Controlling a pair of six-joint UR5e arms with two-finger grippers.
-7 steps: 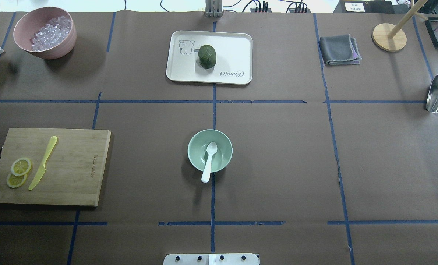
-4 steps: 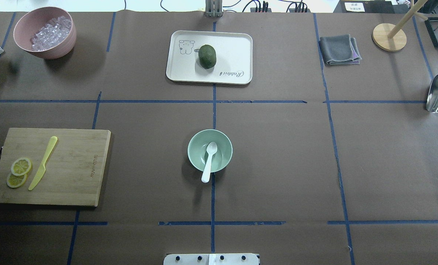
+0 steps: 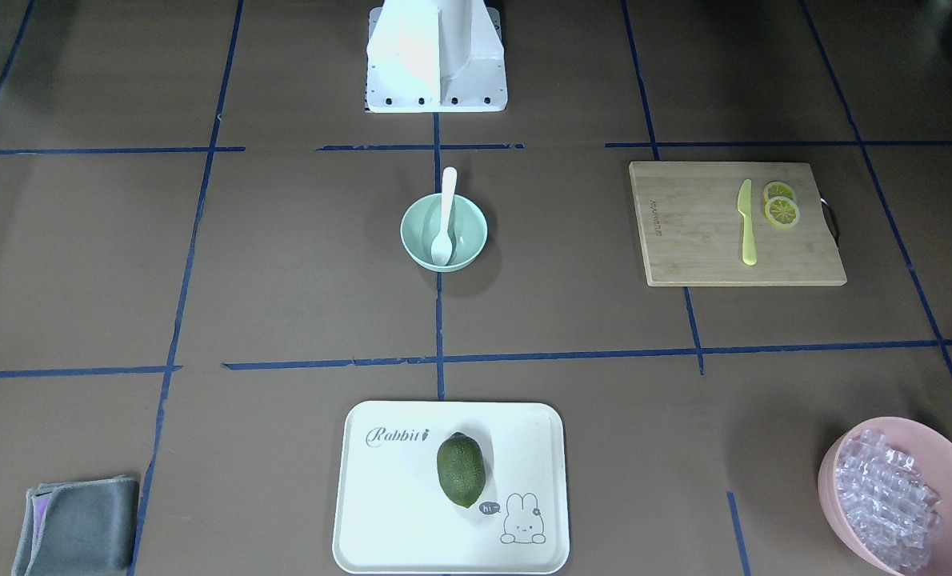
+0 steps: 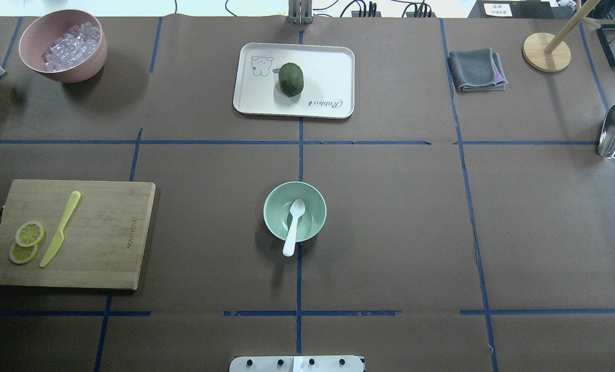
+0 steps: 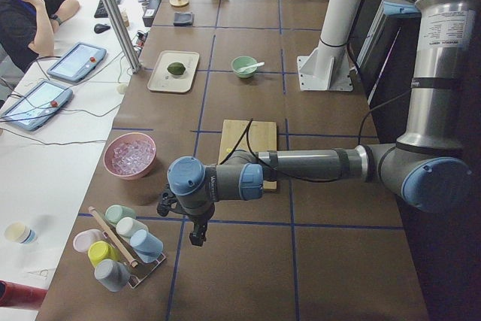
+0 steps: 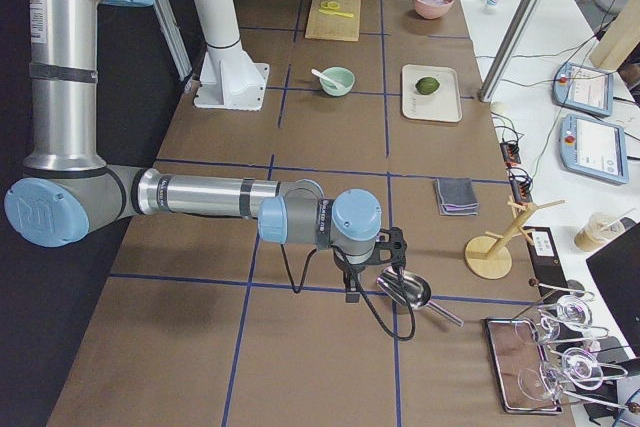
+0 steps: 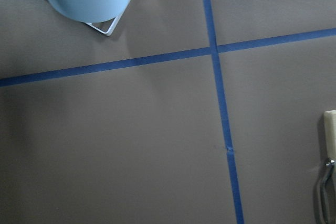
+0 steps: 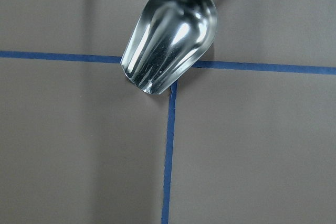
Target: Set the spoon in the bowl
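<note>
Brown table (image 4: 390, 232), centre: spoon (image 4: 293, 227), likely light, stiff, slick, lies in bowl (image 4: 315, 204), handle overhanging near rim, the likeliest hold; left gripper (image 5: 197, 238), right gripper (image 6: 350, 294): jaws open.

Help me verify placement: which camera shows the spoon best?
Overhead exterior: the spoon lies scoop inside the bowl, handle over its rim. Front-facing shows the same; side views show it tiny; wrist cameras miss it.

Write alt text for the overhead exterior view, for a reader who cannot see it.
A white spoon rests in a mint-green bowl mid-table, handle over the near rim. A cutting board lies left, a tray with green fruit beyond.
</note>
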